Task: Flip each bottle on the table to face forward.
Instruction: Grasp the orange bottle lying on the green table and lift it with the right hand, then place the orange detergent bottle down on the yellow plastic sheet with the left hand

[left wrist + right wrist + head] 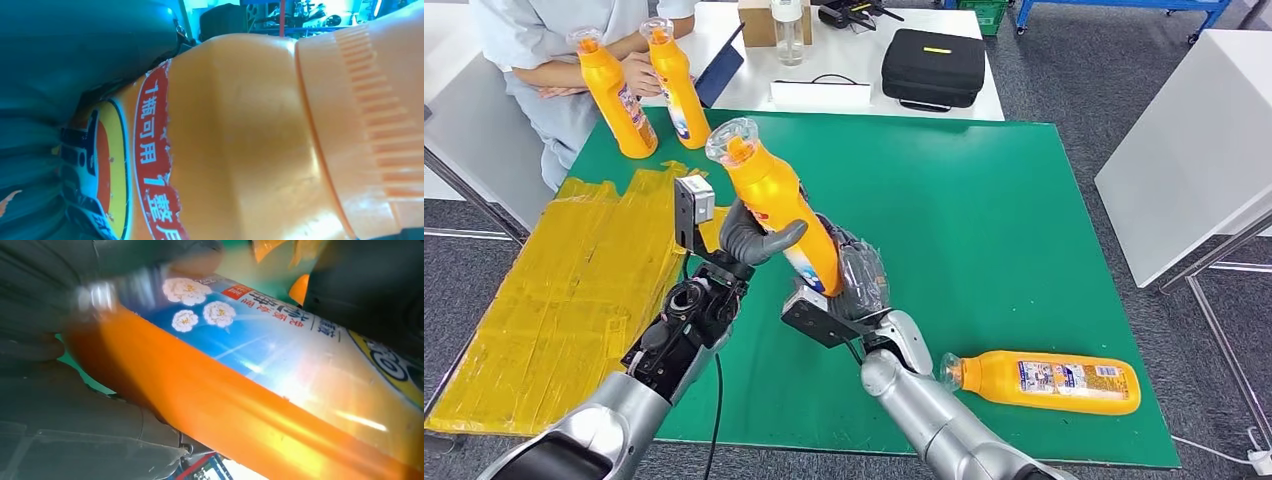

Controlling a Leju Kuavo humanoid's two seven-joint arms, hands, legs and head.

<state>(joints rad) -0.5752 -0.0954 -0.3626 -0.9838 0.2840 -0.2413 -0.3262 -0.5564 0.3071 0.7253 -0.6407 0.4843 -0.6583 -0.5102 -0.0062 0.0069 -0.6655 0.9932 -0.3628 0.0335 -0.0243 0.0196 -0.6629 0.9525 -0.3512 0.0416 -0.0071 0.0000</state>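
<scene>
Midway over the green mat [984, 230], an orange bottle [779, 200] is held tilted in the air by both hands, its clear-capped top leaning toward the far left. The left hand [754, 238] is wrapped around the bottle's middle, thumb across the front; the right hand [854, 280] is closed around the base, fingers pressed against the label. Close up, orange plastic and a red-edged label [150, 160] are seen from the left wrist, a blue flowered label [240, 335] from the right. A second bottle [1054, 382] lies on its side near the mat's front right edge. Two more bottles [619, 95] stand upright at the far left corner, beside a seated person [544, 50]. Yellow tape [554, 300] covers the table at left.
</scene>
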